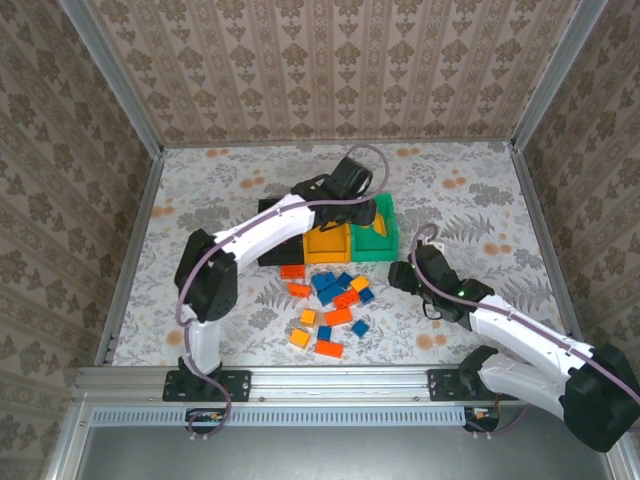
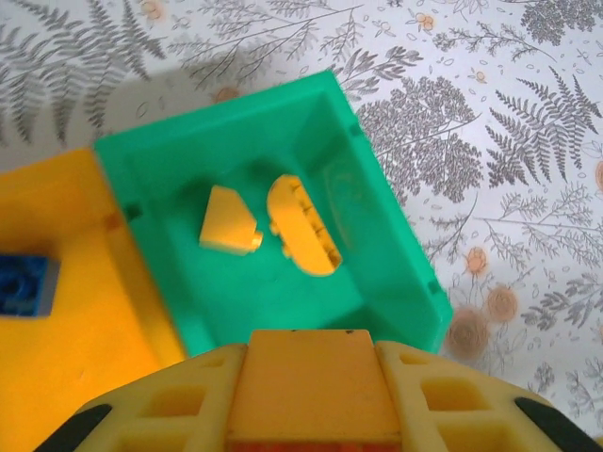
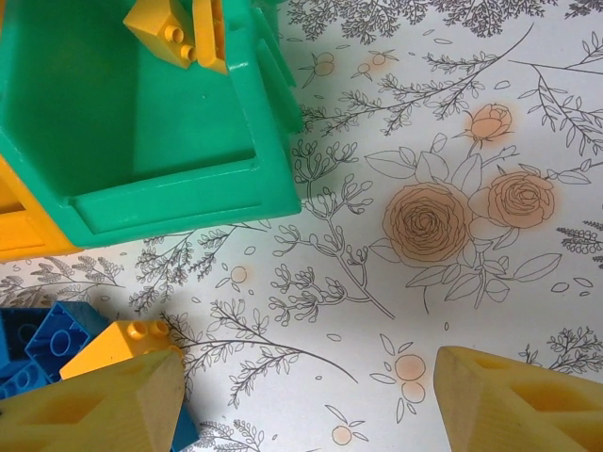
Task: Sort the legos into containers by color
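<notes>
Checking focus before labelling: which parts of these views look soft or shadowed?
Left wrist: the brick in the left tool is blurred, the green bin sharp, a soft shadow beside it. Right wrist: right tool soft, table print crisp. Top view: even light.

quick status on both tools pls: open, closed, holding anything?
Left tool: closed on a yellow-orange brick, above the green bin.
Right tool: open, empty.
</notes>
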